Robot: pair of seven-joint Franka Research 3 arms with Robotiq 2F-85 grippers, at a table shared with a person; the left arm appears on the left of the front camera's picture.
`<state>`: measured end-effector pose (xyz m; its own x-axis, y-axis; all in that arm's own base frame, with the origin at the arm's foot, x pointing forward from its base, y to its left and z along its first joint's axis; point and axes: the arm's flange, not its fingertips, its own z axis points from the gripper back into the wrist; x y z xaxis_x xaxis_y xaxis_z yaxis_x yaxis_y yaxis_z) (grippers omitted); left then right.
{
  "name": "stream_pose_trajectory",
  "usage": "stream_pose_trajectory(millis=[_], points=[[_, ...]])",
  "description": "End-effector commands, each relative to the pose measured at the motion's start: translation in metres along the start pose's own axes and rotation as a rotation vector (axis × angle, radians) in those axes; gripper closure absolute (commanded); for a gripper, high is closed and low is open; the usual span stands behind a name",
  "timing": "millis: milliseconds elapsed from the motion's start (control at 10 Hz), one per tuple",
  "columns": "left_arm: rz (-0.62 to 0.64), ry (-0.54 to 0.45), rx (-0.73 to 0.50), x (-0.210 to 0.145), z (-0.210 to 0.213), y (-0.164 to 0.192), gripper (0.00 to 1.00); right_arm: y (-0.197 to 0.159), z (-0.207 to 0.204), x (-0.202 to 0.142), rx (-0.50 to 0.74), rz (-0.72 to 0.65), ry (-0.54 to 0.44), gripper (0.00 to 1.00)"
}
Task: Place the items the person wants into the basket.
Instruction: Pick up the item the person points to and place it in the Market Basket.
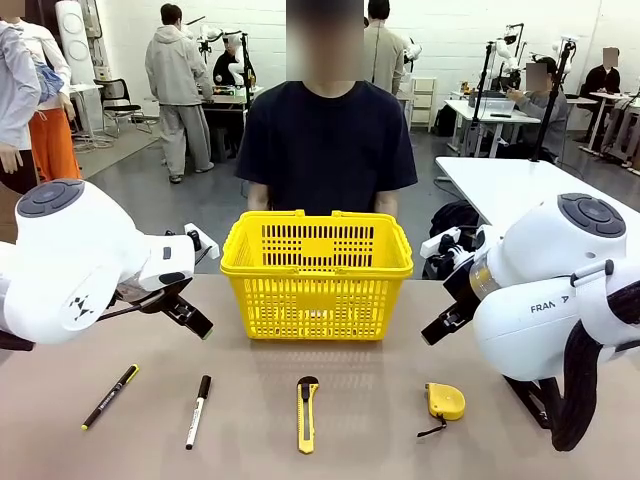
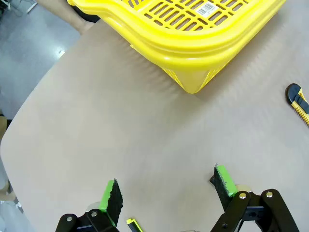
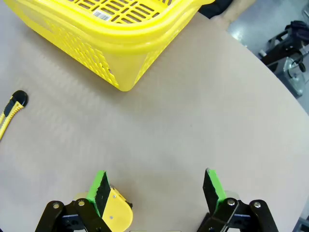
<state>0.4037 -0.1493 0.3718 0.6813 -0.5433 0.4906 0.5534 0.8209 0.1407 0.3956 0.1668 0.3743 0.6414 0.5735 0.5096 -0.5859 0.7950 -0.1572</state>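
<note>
The yellow basket (image 1: 316,275) stands mid-table in front of the person (image 1: 328,140) in a dark navy T-shirt. Along the near edge lie a thin black pen with yellow ends (image 1: 110,397), a white marker with a black cap (image 1: 198,411) and a yellow-and-black utility knife (image 1: 307,413). My left gripper (image 1: 197,320) hovers left of the basket, above the table. In the left wrist view it (image 2: 168,191) is open and holds nothing, with the basket corner (image 2: 193,53) ahead and the knife tip (image 2: 299,101) at the right. My right gripper (image 1: 438,328) (image 3: 156,189) is open, right of the basket (image 3: 106,34).
A small yellow tape measure (image 1: 444,402) lies on the table at the near right; in the right wrist view it (image 3: 116,215) sits just below my finger. The knife's end (image 3: 10,108) shows at the left there. Bare tabletop surrounds the basket. Other people work at tables behind.
</note>
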Motion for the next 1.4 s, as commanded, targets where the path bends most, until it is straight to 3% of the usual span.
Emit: stream_pose_trajectory(millis=[0,1000,1100,1300], points=[[0.0,0.0,0.0,0.0,0.0,0.0,0.0,0.0,0.0,0.0,0.0,0.0,0.0,0.0],[0.0,0.0,0.0,0.0,0.0,0.0,0.0,0.0,0.0,0.0,0.0,0.0,0.0,0.0],[0.0,0.0,0.0,0.0,0.0,0.0,0.0,0.009,0.03,-0.001,-0.053,0.035,-0.052,0.0],[-0.113,-0.118,0.001,0.028,0.085,-0.001,0.0,0.034,0.119,0.012,-0.072,0.083,-0.109,0.0]])
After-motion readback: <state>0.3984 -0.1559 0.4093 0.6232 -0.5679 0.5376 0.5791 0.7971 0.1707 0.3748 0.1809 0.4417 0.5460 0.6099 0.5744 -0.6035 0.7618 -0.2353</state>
